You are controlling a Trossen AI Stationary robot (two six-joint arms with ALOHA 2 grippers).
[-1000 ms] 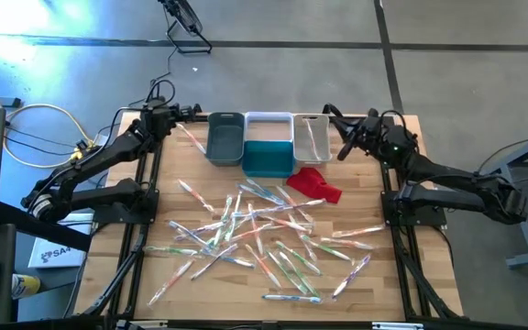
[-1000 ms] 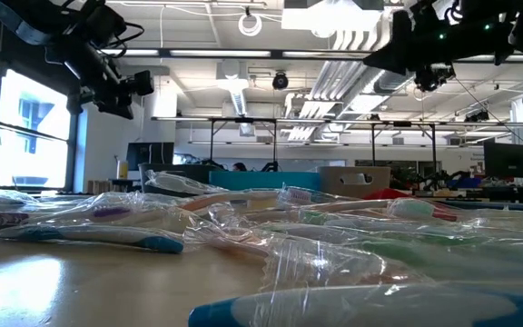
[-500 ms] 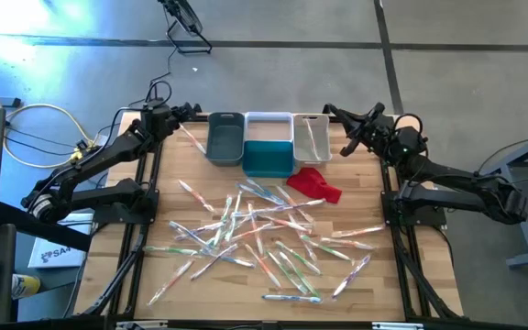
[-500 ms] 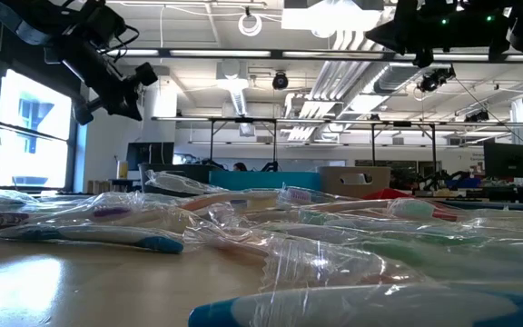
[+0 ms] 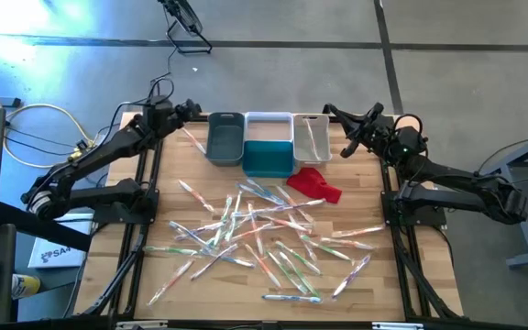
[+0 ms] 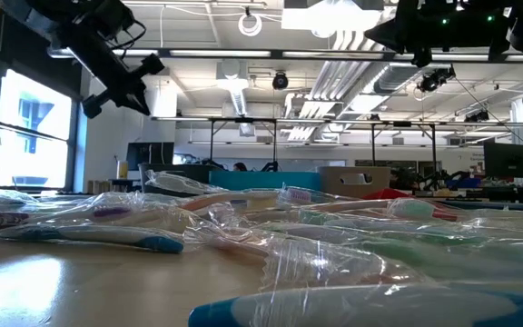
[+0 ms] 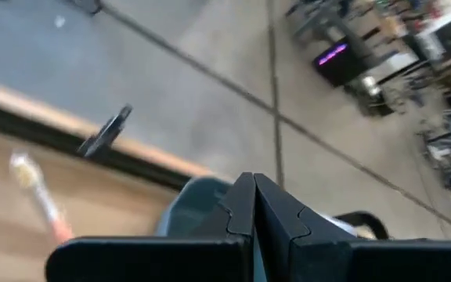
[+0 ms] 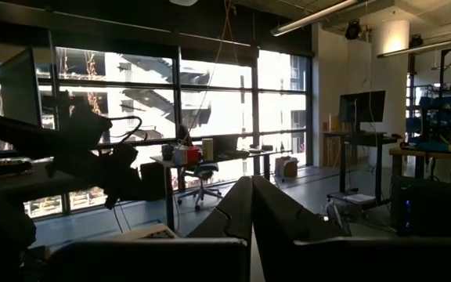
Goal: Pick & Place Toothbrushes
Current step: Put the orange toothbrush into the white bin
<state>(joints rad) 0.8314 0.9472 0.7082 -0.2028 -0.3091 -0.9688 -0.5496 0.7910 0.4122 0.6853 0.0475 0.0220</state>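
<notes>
- Dozens of wrapped toothbrushes lie scattered and crossing one another over the middle and near part of the wooden table; the low view shows their clear wrappers crinkled up off the surface.
- One toothbrush lies inside the white bin, and one orange-handled toothbrush lies alone on the table just beside the grey bin.
- Four bins stand at the far edge: the grey bin, a teal bin with a white-rimmed bin behind it, and the white bin.
- A red cloth lies just in front of the teal and white bins.
- The left gripper is raised above the far left corner beside the grey bin; its fingers are pressed together and hold nothing.
- The right gripper is raised near the white bin at the far right; its fingers are pressed together and hold nothing.
</notes>
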